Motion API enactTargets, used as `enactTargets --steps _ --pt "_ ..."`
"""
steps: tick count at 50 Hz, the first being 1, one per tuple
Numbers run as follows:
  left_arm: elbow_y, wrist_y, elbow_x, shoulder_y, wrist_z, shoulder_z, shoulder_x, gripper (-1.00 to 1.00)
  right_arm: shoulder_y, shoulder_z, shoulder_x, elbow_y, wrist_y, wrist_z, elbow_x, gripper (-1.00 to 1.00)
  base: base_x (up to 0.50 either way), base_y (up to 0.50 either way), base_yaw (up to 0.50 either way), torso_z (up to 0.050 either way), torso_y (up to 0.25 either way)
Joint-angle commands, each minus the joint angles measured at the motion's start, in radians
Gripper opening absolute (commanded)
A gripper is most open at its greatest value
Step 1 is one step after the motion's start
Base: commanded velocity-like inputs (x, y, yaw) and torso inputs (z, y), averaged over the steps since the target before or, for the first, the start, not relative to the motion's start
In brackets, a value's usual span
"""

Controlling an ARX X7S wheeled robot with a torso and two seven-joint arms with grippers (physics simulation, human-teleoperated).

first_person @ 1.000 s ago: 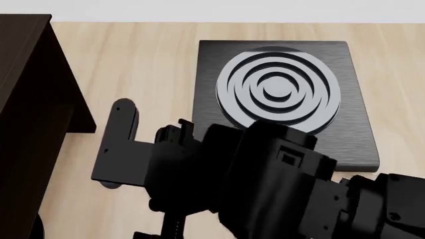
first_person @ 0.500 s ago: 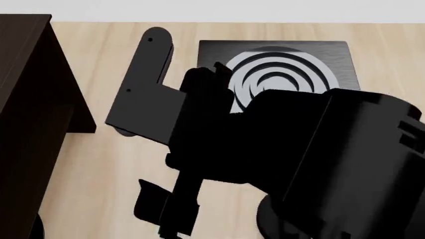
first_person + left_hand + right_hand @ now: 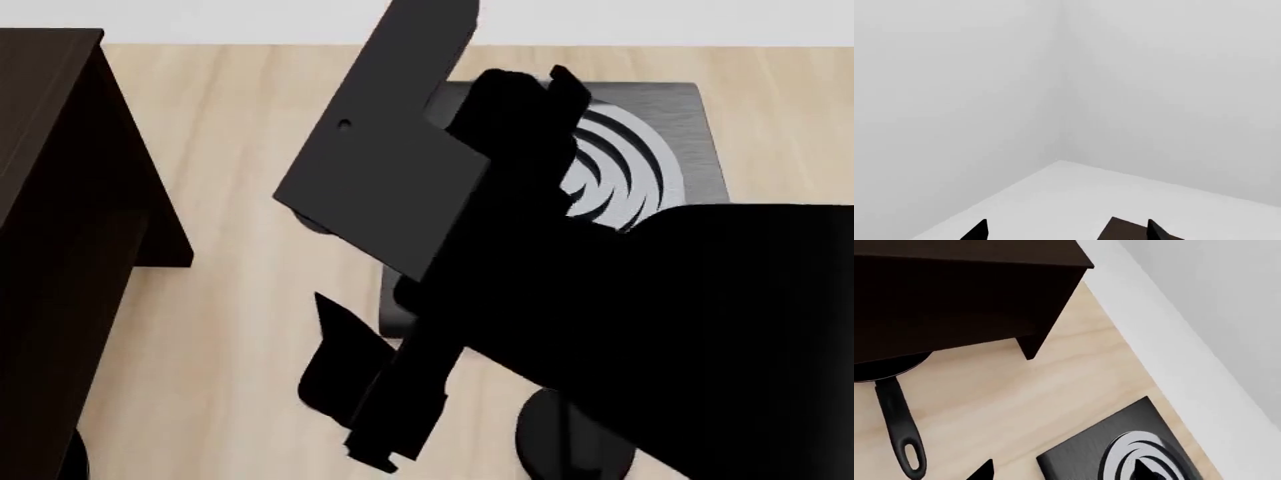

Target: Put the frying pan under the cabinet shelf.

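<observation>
In the right wrist view the frying pan (image 3: 889,369) lies on the wooden table, its round body mostly hidden under the dark brown cabinet shelf (image 3: 954,295). Its black handle (image 3: 898,425) with the loop end sticks out from under the cabinet. My right gripper (image 3: 1062,472) is open and empty, up above the table and apart from the pan. In the head view the cabinet (image 3: 67,200) stands at the left and my right arm (image 3: 534,300) fills the middle. My left gripper (image 3: 1066,232) is open and empty, facing white walls, with a corner of the cabinet (image 3: 1127,231) below it.
A black square slab with concentric rings (image 3: 674,130) lies on the light wooden table (image 3: 240,320) to the right of the cabinet, partly covered by my right arm; it also shows in the right wrist view (image 3: 1121,455). The table's far edge (image 3: 240,46) meets a white floor.
My right arm has risen and swung toward the far side in the head view, now covering much of the ringed slab. The cabinet and slab have not moved.
</observation>
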Motion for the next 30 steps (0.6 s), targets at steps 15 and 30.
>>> enactTargets --steps 15,30 --pt "0.033 0.113 -0.136 -0.108 0.082 0.13 -0.043 1.0 0.045 0.137 0.16 -0.143 -0.004 0.42 0.427 1.0 0.0 0.0 0.0 0.0 -0.001" --pt "0.048 0.083 -0.191 -0.091 0.077 0.074 -0.078 1.0 0.053 0.201 0.265 -0.233 -0.104 0.574 0.53 1.0 0.0 0.0 0.0 0.0 0.0"
